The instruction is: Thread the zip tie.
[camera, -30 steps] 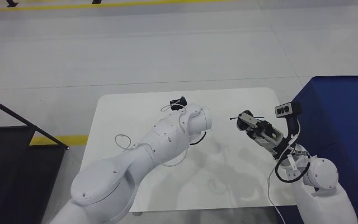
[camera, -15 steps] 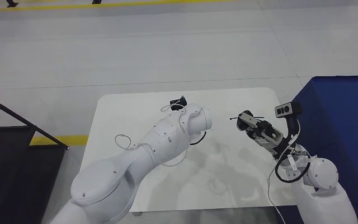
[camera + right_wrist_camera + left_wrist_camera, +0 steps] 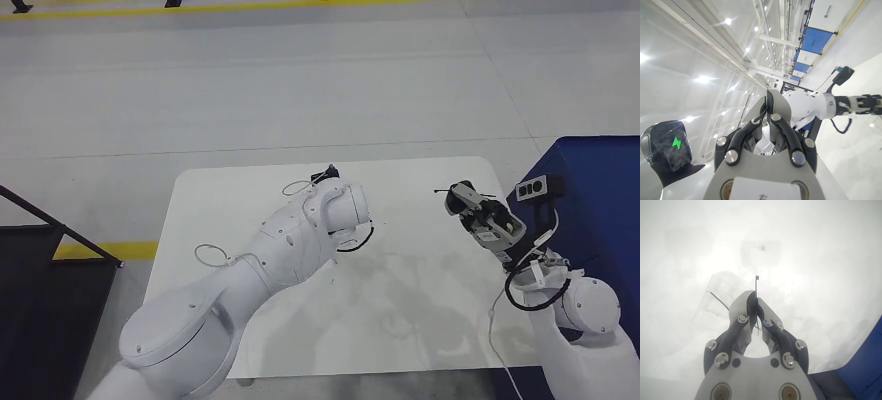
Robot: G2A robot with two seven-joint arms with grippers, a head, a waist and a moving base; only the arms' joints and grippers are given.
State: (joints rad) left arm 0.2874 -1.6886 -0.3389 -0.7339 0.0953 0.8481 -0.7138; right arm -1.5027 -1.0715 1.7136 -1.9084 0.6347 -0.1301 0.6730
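Note:
A thin black zip tie [image 3: 756, 286] is pinched in my left gripper [image 3: 755, 295], which is shut on it. The tie's small square head [image 3: 757, 277] stands just past the fingertips, above the white table [image 3: 810, 294]. In the top view this left gripper [image 3: 457, 195] hangs over the table's middle, hidden under its white arm. My right gripper [image 3: 769, 94] points up at the ceiling, its pads shut on a short black strip [image 3: 761, 115]. From above, the right gripper [image 3: 325, 177] is in plain view over the table's right part.
On the table below the left gripper lies a clear plastic holder [image 3: 715, 298] with a thin black strip [image 3: 719, 301] in it. A blue block [image 3: 590, 180] stands off the table's right edge. Dark framework [image 3: 40, 290] stands to the left of the table [image 3: 230, 220].
The left gripper has turned a little and shifted slightly with its zip tie. The right arm has turned a little, its gripper shifting slightly.

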